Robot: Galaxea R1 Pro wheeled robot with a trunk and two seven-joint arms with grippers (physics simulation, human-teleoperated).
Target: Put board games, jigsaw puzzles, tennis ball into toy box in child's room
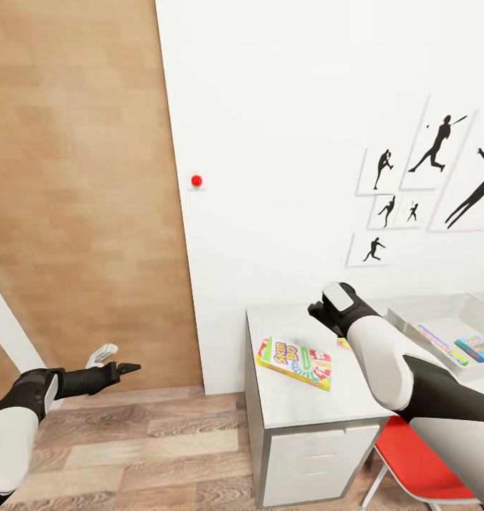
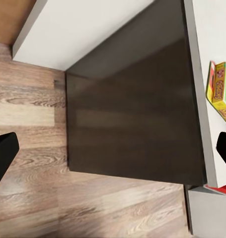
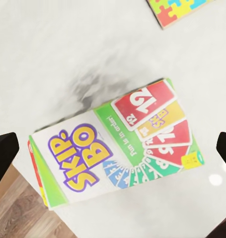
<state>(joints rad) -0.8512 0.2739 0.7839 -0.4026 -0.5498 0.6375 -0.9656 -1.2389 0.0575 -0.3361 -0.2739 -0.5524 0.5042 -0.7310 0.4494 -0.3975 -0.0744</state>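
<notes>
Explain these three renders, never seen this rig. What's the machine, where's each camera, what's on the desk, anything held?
It is a simulated two-armed wheeled robot. The head view looks down over both arms; each wrist view looks along one gripper's fingers. The right gripper hovers open above the Skip-Bo box on the table, holding nothing. A jigsaw puzzle lies beside that box. The toy box already holds flat colourful boxes. The left gripper hangs open and empty over the floor, beside the desk.

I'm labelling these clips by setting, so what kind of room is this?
Most likely a child's bedroom or playroom: baseball-player silhouette pictures hang on the white wall, and a Skip-Bo game box and a jigsaw puzzle lie on the desk.
</notes>
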